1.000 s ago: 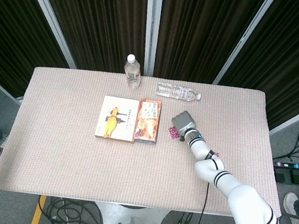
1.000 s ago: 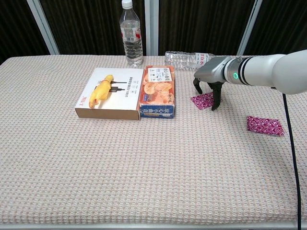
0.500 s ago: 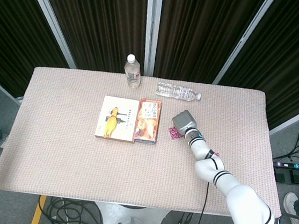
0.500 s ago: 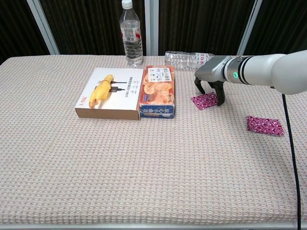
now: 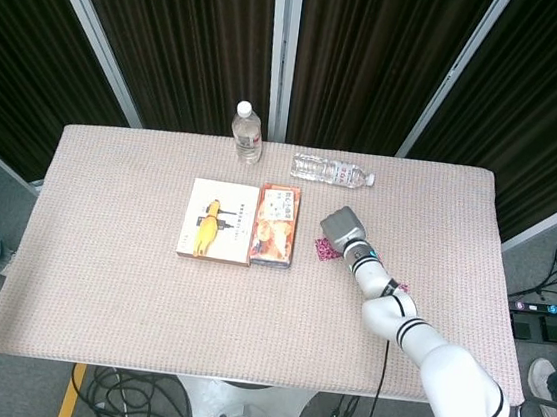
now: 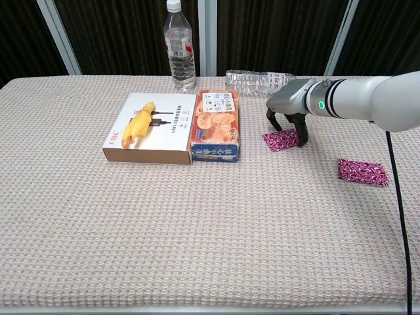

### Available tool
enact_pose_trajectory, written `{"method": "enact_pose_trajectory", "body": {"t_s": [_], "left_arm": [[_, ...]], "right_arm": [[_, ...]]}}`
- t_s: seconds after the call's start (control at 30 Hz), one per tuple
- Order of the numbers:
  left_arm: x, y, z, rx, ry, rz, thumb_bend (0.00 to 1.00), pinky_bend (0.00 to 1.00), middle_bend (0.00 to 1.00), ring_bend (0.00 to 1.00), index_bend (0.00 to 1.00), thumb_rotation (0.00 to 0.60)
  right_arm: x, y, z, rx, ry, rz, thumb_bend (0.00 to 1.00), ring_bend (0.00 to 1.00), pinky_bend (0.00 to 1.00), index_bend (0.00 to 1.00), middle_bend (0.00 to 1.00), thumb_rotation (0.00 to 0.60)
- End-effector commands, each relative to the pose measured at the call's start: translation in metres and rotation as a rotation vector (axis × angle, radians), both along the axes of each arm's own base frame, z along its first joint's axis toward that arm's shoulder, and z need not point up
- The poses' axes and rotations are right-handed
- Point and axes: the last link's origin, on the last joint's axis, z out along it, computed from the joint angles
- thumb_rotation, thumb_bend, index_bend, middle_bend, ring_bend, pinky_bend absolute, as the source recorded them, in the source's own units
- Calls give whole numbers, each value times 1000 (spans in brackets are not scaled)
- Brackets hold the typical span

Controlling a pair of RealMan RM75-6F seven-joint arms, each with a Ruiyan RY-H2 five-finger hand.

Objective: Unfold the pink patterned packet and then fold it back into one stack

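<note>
While my right hand [image 6: 289, 118] arches over the pink packet [image 6: 280, 140] beside the orange box [image 6: 216, 125], fingertips on its edges, I cannot tell if it grips; a second packet [image 6: 362, 171] lies well apart.

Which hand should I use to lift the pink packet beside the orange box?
Right. The right hand is already over that pink packet, with its fingers down at the packet's edges. The left hand is off the table's left side, so it would have much farther to travel.
</note>
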Motion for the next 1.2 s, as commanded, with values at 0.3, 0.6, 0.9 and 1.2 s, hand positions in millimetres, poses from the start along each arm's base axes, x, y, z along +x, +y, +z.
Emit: {"method": "enact_pose_trajectory", "body": {"t_s": [0.3, 0.6, 0.9, 1.2], "left_arm": [[-1, -1, 1, 2, -4, 2, 0, 270, 224, 94, 212, 600], [1, 0, -1, -3, -3, -1, 0, 269, 223, 94, 212, 600], [3, 3, -4, -12, -10, -15, 0, 270, 223, 94, 212, 600], [9, 0, -13, -39, -25, -43, 0, 269, 223, 94, 212, 600]], "right_arm": [[2, -1, 2, -6, -10, 1, 0, 998, 932, 448, 977, 600], [5, -4, 21, -32, -60, 0, 0, 998, 932, 456, 978, 600], [-8, 14, 65, -61, -128, -24, 0, 998, 933, 460, 978, 600], [-39, 63, 104, -106, -128, -93, 0, 997, 933, 474, 978, 599]]}}
